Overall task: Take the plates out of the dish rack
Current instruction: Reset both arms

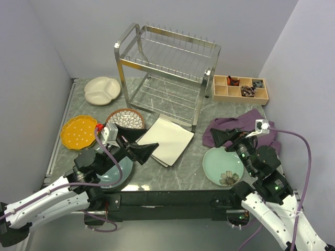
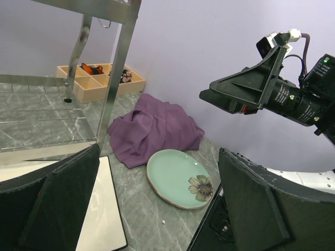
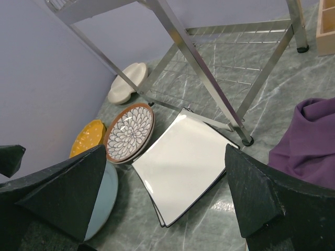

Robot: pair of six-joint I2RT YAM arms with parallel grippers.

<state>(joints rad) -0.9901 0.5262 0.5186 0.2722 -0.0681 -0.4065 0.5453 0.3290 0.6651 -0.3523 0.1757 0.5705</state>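
While the left hand and the right hand both hover with fingers spread wide and nothing between them, the left hangs beside the white square plates and the right above the pale green plate. Seen from above, the dish rack stands at 1 o'clock from the left hand and 11 o'clock from the right, about equally near to each, and both its tiers look bare. Every plate visible lies flat on the tabletop, so I judge the unloading finished.
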